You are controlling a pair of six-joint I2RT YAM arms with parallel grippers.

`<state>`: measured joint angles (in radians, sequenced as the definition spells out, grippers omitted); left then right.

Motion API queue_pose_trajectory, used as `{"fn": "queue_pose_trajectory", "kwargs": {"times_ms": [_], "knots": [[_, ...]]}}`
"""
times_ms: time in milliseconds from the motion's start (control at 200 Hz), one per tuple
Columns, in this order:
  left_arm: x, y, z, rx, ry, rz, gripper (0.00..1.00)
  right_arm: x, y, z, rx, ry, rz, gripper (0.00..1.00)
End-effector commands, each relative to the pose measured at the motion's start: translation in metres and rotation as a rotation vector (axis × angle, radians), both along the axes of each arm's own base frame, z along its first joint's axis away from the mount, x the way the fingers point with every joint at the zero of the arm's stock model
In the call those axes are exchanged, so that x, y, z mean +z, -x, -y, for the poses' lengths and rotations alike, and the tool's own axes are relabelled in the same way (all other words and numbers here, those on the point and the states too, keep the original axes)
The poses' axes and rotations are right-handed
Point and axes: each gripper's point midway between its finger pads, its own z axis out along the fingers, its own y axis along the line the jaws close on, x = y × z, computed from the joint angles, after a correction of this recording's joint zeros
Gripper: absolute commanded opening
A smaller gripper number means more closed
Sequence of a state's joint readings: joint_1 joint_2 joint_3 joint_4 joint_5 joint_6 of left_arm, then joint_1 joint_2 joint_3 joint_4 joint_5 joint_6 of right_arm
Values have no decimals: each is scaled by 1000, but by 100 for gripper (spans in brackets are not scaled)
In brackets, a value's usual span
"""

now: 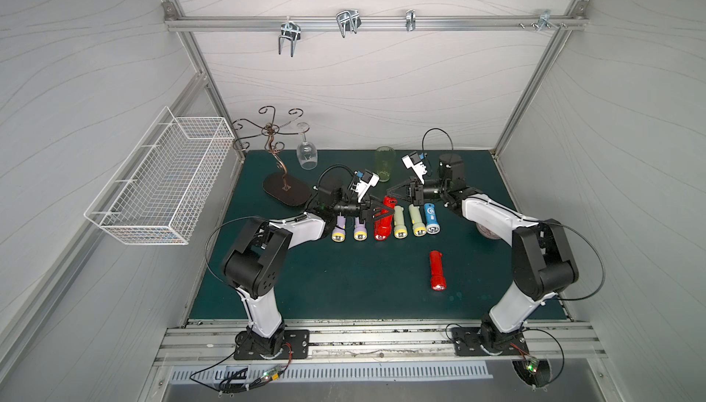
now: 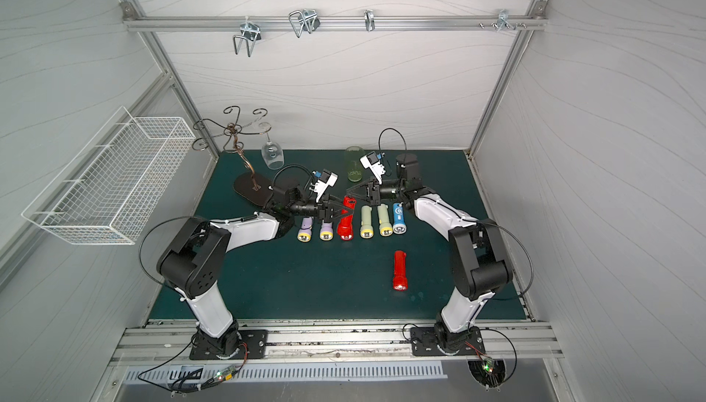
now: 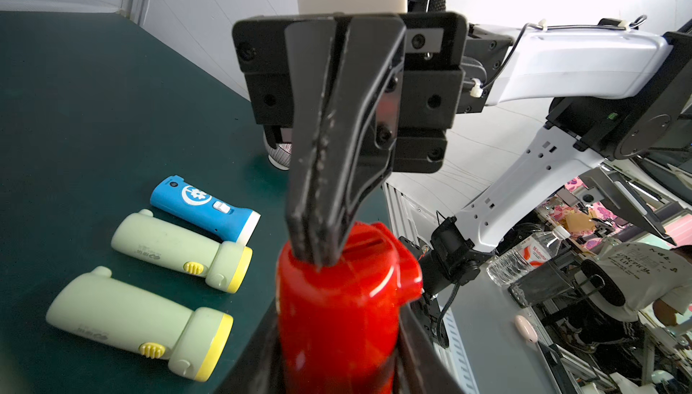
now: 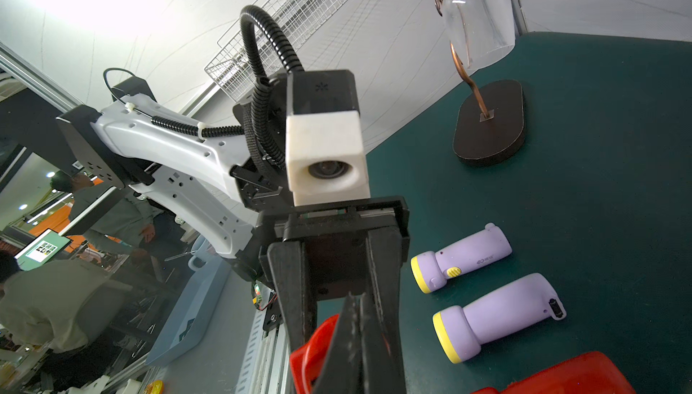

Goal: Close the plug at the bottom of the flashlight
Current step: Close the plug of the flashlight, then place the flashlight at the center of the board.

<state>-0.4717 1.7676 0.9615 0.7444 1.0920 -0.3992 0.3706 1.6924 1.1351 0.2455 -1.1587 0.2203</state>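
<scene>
Your left gripper (image 1: 385, 211) grips the red flashlight (image 1: 382, 229). Its plug end (image 3: 359, 242) points toward the glass (image 1: 385, 164), and your clenched right gripper (image 1: 389, 192) touches that end.

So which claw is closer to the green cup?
Right. The right claw is just in front of the green cup, touching the red flashlight; the left claw grips that flashlight, farther away.

Glossy, smooth plastic on the red flashlight (image 3: 337, 309), bright highlights. The pale green flashlights (image 3: 123, 313) matt plastic. The right tool (image 3: 318, 253) matt black plastic, scuffed whitish. The surface (image 1: 344, 285) matt dark green. The basket (image 1: 160, 186) white-coated wire.
</scene>
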Motion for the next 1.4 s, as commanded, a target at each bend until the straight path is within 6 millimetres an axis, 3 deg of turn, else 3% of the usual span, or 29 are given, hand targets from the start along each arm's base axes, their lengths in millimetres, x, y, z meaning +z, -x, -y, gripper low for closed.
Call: {"fn": "queue_pose_trajectory", "kwargs": {"times_ms": [0, 280, 510, 670, 845, 991, 1101, 1296, 1396], "knots": [[119, 17, -2, 15, 216, 497, 0, -49, 16, -4, -21, 122, -203, 3], [92, 14, -5, 59, 167, 445, 0, -2, 28, 7, -72, 111, -117, 38], [90, 23, -11, 80, 161, 421, 0, 25, 28, 24, -187, 109, -84, 54], [74, 36, -17, 112, 109, 390, 0, 34, 24, 44, -341, 143, -61, 69], [49, 58, -21, 148, 55, 319, 0, 33, 27, 66, -481, 205, -34, 80], [24, 85, -19, 184, -18, 255, 0, 15, 27, 86, -600, 283, -14, 92], [7, 104, -15, 219, -77, 223, 0, 3, 23, 98, -676, 321, -15, 95], [-23, 115, -17, 354, -165, 141, 0, -10, 12, 102, -714, 369, -48, 99], [-47, 108, -15, 430, -263, 28, 0, -17, 9, 103, -720, 390, -69, 99]]}}
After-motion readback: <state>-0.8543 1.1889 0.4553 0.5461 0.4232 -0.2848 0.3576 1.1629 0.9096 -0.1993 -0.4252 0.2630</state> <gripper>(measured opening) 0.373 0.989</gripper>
